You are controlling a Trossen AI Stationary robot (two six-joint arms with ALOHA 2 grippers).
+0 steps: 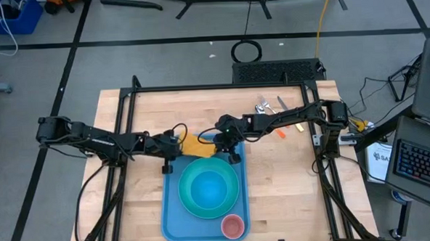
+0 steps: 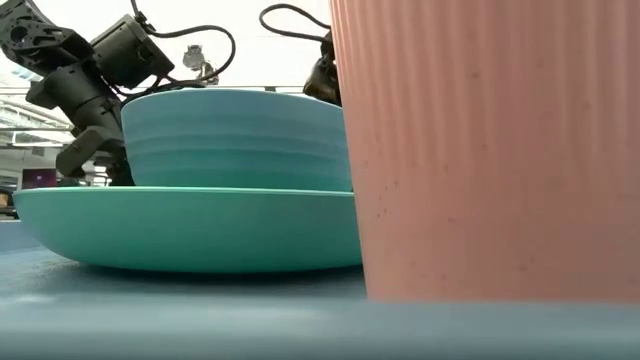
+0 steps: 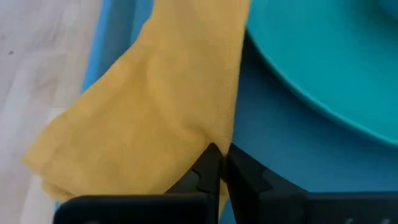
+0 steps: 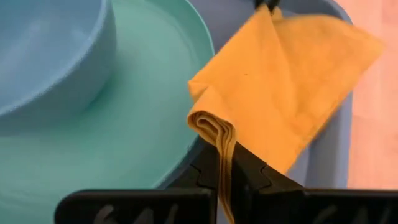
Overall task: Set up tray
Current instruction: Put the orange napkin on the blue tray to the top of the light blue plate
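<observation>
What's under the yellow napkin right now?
The napkin, pinched by the left gripper and right gripper, overhangs the tray rim and the plate edge; anything beneath its folds is hidden.

So the tray (image 1: 172, 217) sits on the tabletop (image 1: 130, 175) with a plate (image 1: 193, 205) on it, bowl (image 1: 208, 187) on the plate. Cup (image 1: 233, 226) at the tray's near right corner, napkin (image 1: 193, 145) over its far left edge.

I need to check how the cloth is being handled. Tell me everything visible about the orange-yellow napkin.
The orange-yellow napkin is soft woven cloth, folded in layers, with a thick folded edge. It lies at the far left corner of the light-blue plastic tray, partly over its rim onto the wooden table, beside the turquoise plate. The left gripper and the right gripper each pinch an edge.
</observation>
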